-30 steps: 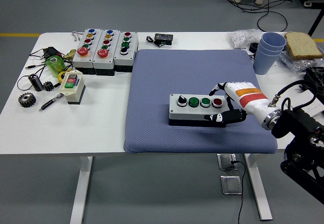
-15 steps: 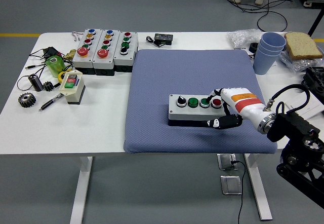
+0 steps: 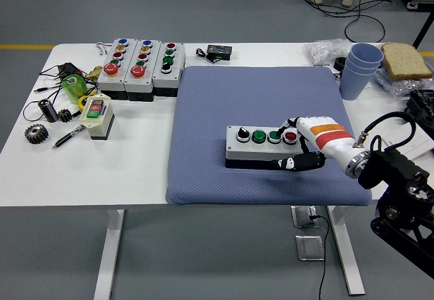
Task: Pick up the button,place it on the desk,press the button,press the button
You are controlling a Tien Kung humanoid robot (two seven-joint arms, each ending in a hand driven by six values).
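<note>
A grey button box (image 3: 252, 149) with a black knob, two green buttons and a red button (image 3: 291, 137) lies flat on the blue mat (image 3: 258, 96). My right hand (image 3: 290, 149), white with an orange band, reaches in from the right to the box's right end. Its fingertips (image 3: 284, 129) rest over the green button beside the red one. The black thumb (image 3: 290, 164) lies along the box's front side. The fingers are stretched out, not wrapped around the box. My left arm is out of view.
Three more button boxes (image 3: 139, 66) stand at the back left, with a small two-button box (image 3: 97, 115), gears (image 3: 35, 134), a pen and cables near them. Blue cups (image 3: 359, 69) and bread (image 3: 405, 60) sit at the back right. A black device (image 3: 219, 51) lies behind the mat.
My right hand moved down slightly over the box's right end. In the last half second it has held still. The box has not moved.
</note>
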